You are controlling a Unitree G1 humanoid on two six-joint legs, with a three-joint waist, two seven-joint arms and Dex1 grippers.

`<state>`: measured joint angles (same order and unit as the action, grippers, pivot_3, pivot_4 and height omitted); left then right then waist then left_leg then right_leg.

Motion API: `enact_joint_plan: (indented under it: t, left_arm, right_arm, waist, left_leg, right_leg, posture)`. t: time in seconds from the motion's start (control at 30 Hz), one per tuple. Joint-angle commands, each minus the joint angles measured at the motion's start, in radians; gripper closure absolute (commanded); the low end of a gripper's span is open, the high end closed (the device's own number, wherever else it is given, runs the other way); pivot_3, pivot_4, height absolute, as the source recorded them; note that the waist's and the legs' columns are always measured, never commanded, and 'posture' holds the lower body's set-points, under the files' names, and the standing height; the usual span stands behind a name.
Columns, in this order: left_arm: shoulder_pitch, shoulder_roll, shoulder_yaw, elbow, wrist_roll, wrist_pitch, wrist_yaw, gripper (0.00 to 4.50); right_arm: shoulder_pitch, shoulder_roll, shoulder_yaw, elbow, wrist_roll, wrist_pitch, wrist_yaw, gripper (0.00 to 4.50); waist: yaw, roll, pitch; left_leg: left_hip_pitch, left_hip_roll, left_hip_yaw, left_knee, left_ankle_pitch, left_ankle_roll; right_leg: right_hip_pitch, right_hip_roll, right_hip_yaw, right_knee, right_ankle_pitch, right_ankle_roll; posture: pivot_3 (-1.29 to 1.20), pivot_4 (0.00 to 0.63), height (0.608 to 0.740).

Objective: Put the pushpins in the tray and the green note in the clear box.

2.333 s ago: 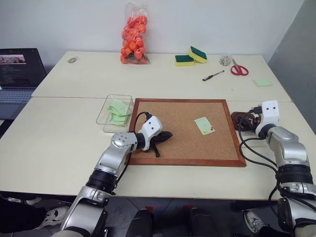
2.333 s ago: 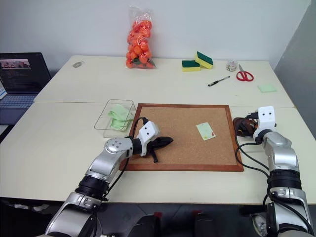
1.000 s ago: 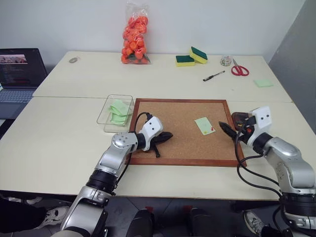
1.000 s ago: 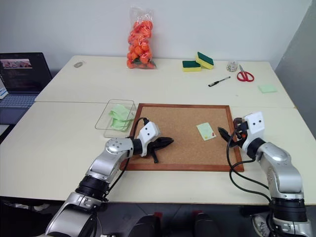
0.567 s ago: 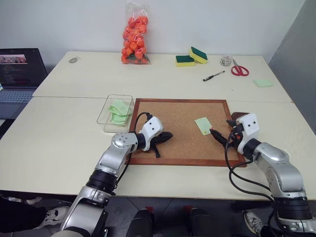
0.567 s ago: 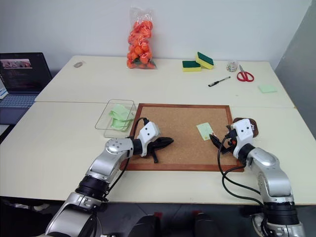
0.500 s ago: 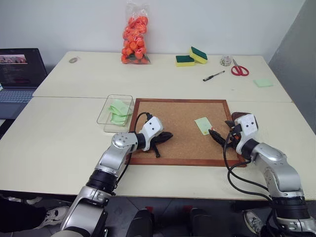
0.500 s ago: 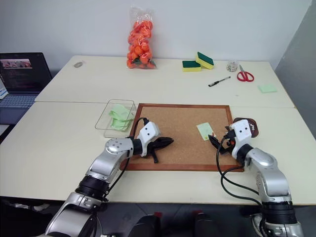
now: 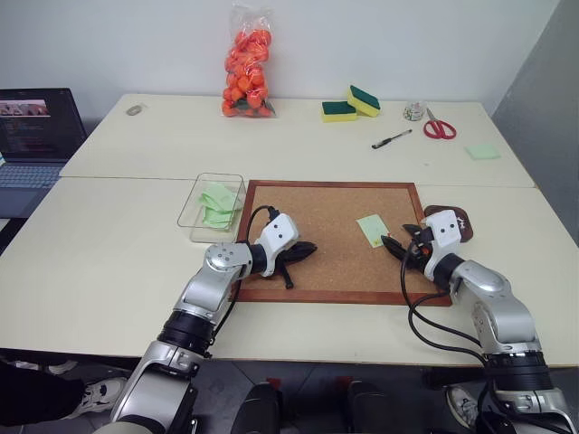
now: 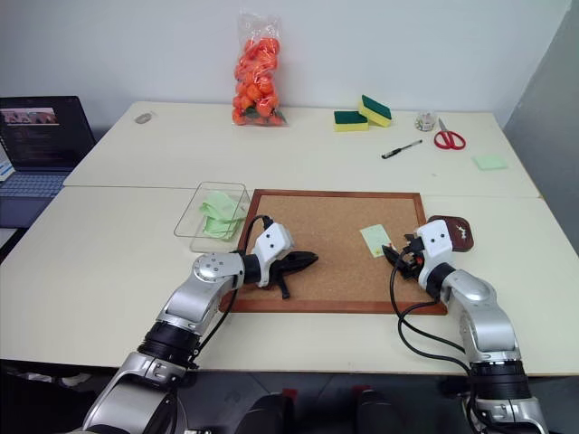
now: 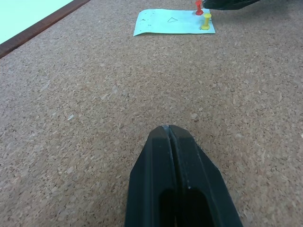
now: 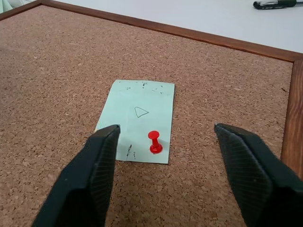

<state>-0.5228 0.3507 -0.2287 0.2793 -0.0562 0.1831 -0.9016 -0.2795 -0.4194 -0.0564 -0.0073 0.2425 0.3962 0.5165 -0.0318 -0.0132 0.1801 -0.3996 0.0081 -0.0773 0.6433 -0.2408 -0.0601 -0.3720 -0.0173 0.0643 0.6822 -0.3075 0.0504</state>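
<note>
Right end effector (image 12: 163, 177) open at the pinned green note (image 12: 137, 120)

On the corkboard (image 9: 335, 237), near its right frame, the note lies; the left wrist view shows a red pushpin (image 11: 199, 7) and a yellow pushpin (image 11: 206, 21), the right only red. Bare cork lies around the closed left end effector (image 11: 169, 130). The tray (image 9: 450, 221) sits just beyond the frame on the desk (image 9: 109, 244).

Partly hidden behind the right gripper (image 9: 394, 244), at right of centre in the left eye view: the tray (image 9: 463, 221), contents impossible to make out. Too small to tell apart from the head views: the pushpins (image 11: 202, 14) on the green note (image 9: 372, 229), its faint marks unreadable. Cut off at the left edge: a laptop (image 9: 36, 136).
</note>
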Motion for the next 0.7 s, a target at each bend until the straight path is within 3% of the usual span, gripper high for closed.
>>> enact_joint_plan:
  t: [0.03,0.43,0.7]
  left_arm:
    - [0.022,-0.002,-0.028,0.0,0.008,0.005,-0.014,4.5]
    - [0.025,0.002,-0.027,-0.005,0.009,0.008,-0.013,4.5]
    - [0.03,0.006,-0.026,-0.01,0.01,0.008,-0.014,4.5]
  right_arm:
    - [-0.022,0.006,-0.003,-0.003,-0.012,-0.031,-0.009,2.15]
    - [-0.03,0.01,0.007,0.022,-0.025,-0.025,0.0,4.44]
    - [-0.029,0.009,0.001,0.012,-0.017,-0.02,0.001,4.49]
  waist:
    - [0.0,0.0,0.0]
    - [0.0,0.0,0.0]
    - [0.0,0.0,0.0]
  left_leg:
    - [0.0,0.0,0.0,0.0,0.0,0.0]
    - [0.0,0.0,0.0,0.0,0.0,0.0]
    - [0.0,0.0,0.0,0.0,0.0,0.0]
  right_leg:
    - [0.0,0.0,0.0,0.0,0.0,0.0]
    - [0.0,0.0,0.0,0.0,0.0,0.0]
    - [0.0,0.0,0.0,0.0,0.0,0.0]
  posture:
    - [0.0,0.15,0.74]
    - [0.0,0.15,0.74]
    - [0.0,0.15,0.74]
